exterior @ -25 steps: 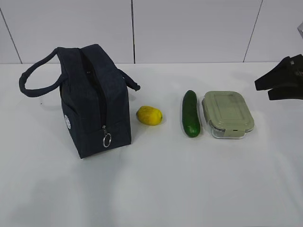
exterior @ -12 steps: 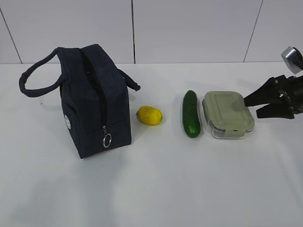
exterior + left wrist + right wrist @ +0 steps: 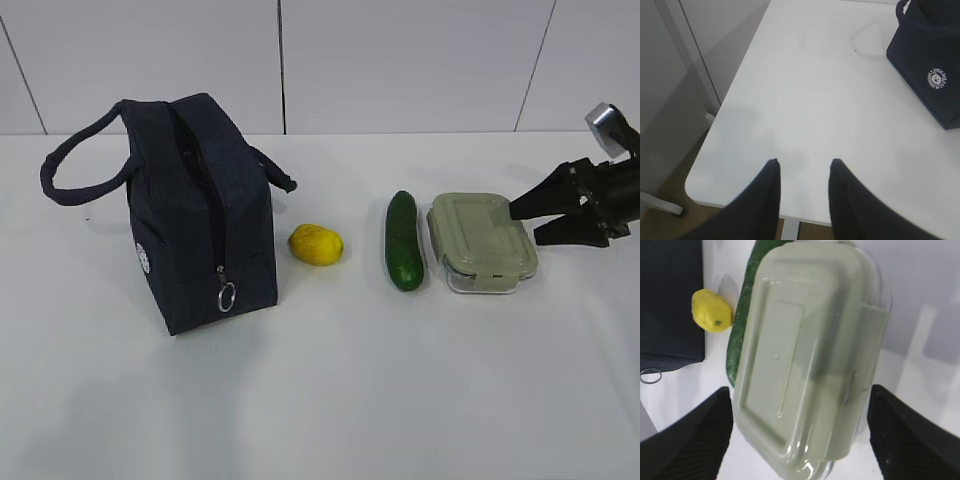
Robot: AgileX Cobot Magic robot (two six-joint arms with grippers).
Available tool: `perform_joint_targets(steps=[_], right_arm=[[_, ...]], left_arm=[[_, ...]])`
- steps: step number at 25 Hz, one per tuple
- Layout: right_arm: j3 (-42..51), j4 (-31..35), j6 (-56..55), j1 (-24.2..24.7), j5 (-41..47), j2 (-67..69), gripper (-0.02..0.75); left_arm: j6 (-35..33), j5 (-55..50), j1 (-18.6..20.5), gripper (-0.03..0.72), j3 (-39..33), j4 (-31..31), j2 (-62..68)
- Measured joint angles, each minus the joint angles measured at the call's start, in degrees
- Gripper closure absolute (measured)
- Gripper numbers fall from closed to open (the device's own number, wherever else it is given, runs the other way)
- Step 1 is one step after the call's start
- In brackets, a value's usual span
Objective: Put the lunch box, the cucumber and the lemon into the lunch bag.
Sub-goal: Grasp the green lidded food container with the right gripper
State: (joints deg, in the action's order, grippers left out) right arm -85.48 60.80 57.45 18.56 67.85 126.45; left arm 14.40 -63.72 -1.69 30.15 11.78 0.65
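Note:
The lunch box (image 3: 482, 240) with its sage-green lid lies on the table, right of the dark green cucumber (image 3: 403, 240). The yellow lemon (image 3: 316, 245) rests between the cucumber and the navy lunch bag (image 3: 200, 210). My right gripper (image 3: 525, 227) hovers open at the box's right end. In the right wrist view its gripper (image 3: 800, 390) has a finger on each side of the lunch box (image 3: 810, 350), touching nothing. There the lemon (image 3: 712, 311) and cucumber (image 3: 742, 325) lie beyond. My left gripper (image 3: 804, 162) is open and empty over the table's corner, left of the lunch bag (image 3: 932, 65).
The bag's zipper ring pull (image 3: 226, 296) hangs on its front face and its loop handles (image 3: 75, 170) fall to the left and right. The table edge (image 3: 705, 200) runs just under my left gripper, with the floor below. A white panelled wall stands behind the table.
My right gripper has moved left from the right edge of the exterior view up to the lunch box's right end. The objects on the table have not moved.

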Motion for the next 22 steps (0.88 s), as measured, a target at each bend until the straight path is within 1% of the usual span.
perform_joint_targets(steps=[12, 22], right_arm=[[-3.01, 0.12, -1.88, 0.0, 0.0, 4.29, 0.113], [-3.93, 0.01, -2.08, -0.34, 0.0, 4.29, 0.114]], left_arm=[[0.0, 0.0, 0.0, 0.454, 0.0, 0.0, 0.0], [0.0, 0.0, 0.0, 0.454, 0.0, 0.0, 0.0]])
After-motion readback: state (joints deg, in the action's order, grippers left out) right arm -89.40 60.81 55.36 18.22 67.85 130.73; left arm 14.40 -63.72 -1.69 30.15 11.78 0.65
